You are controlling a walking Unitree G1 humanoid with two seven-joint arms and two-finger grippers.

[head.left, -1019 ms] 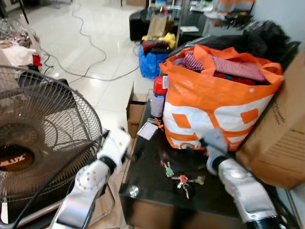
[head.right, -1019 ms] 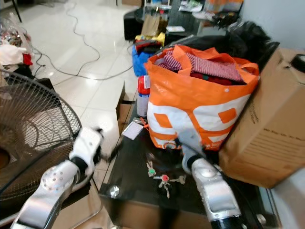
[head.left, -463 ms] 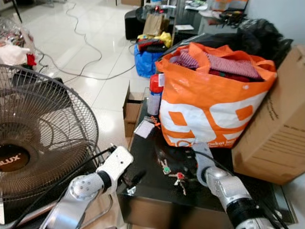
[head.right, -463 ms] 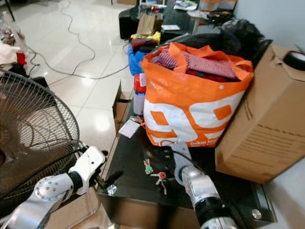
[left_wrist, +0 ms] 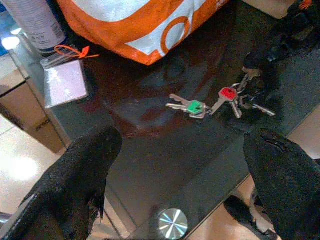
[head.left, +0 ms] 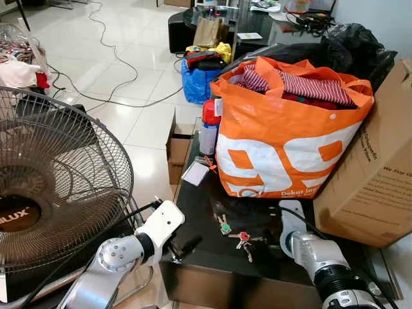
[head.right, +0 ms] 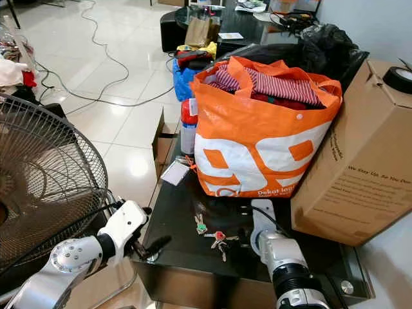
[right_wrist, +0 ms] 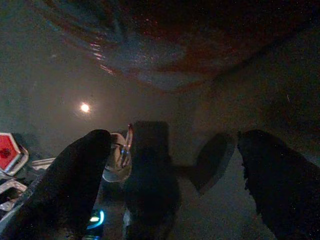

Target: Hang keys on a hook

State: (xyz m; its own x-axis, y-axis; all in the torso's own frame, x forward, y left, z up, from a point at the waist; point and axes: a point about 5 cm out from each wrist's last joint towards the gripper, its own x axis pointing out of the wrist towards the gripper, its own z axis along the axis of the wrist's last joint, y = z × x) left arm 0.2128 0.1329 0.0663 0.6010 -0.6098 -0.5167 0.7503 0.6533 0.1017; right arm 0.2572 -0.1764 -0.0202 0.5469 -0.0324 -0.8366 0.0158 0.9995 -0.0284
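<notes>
A bunch of keys [head.left: 238, 239] with a green cap and a red cap lies flat on the dark glass table [head.left: 199, 206], in front of the orange bag. My right gripper [right_wrist: 175, 143] is down at the table just right of the keys, open, and the key ring [right_wrist: 121, 152] sits beside one finger [right_wrist: 82, 170]. Nothing is held between its fingers. My left gripper [left_wrist: 182, 145] hovers open at the table's front left corner. In its wrist view the keys [left_wrist: 215, 102] lie a little ahead of it.
A full orange bag [head.left: 283, 141] stands behind the keys, with a cardboard box [head.left: 380, 187] to its right. A spray can [head.left: 209, 125] and a white card [head.left: 195, 174] lie at the table's left. A large fan [head.left: 58, 174] stands close on the left. Cables cross the floor.
The camera has shifted. My right gripper has dropped to the table beside the keys. The left gripper has sunk toward the table's front corner. The keys lie where they were.
</notes>
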